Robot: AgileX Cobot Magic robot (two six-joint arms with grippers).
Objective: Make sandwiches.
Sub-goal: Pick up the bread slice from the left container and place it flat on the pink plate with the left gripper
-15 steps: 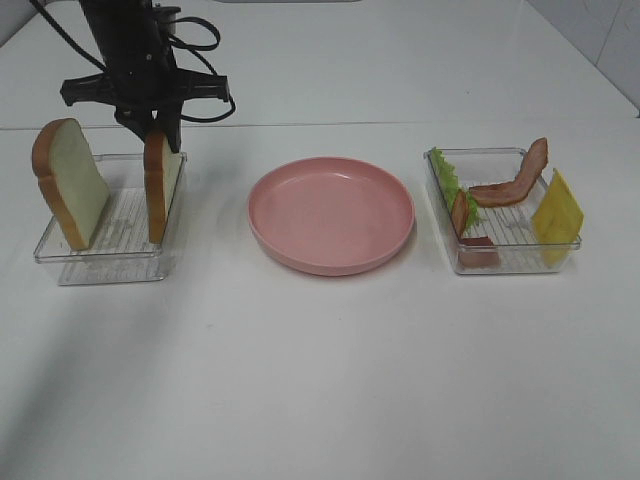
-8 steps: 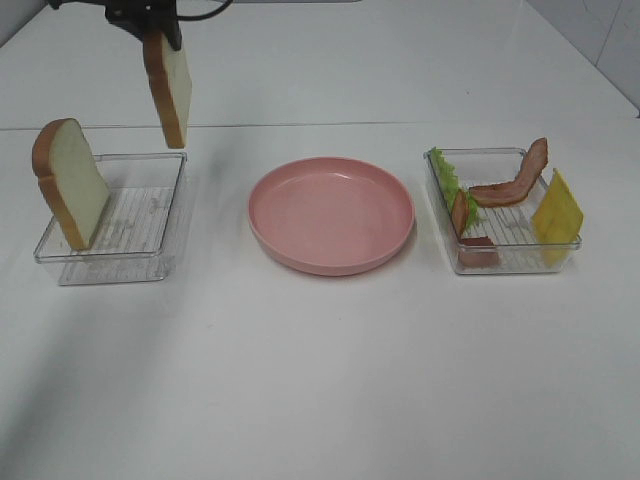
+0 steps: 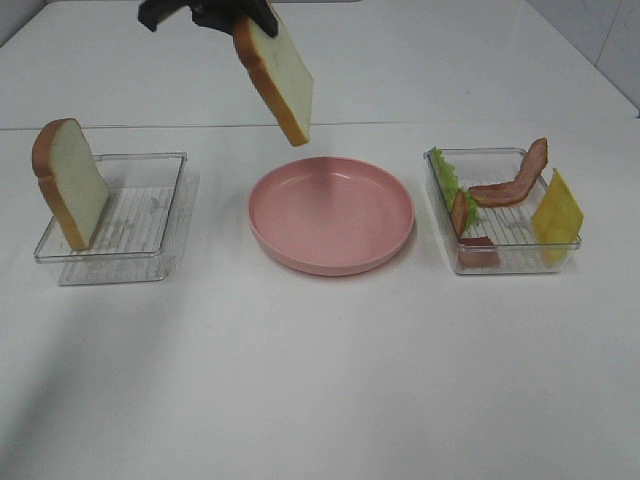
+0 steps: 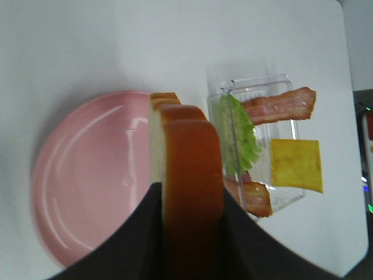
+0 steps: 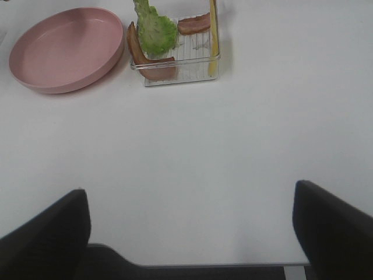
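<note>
No sandwiches are in view; the parts lie apart. My left gripper is shut on a brown-crusted bread slice, which hangs tilted in the air above the far left rim of the pink plate. In the left wrist view the dark fingers clamp this bread slice over the plate. A second bread slice stands in the left clear tray. My right gripper is open over bare table, short of the ingredient tray.
The right clear tray holds green lettuce, bacon strips and a yellow cheese square. The lettuce, bacon and cheese also show in the left wrist view. White table surrounds everything.
My left gripper lifted the bread slice out of the left tray, carried it right toward the plate, and tilted it. The right arm's things have not moved.
</note>
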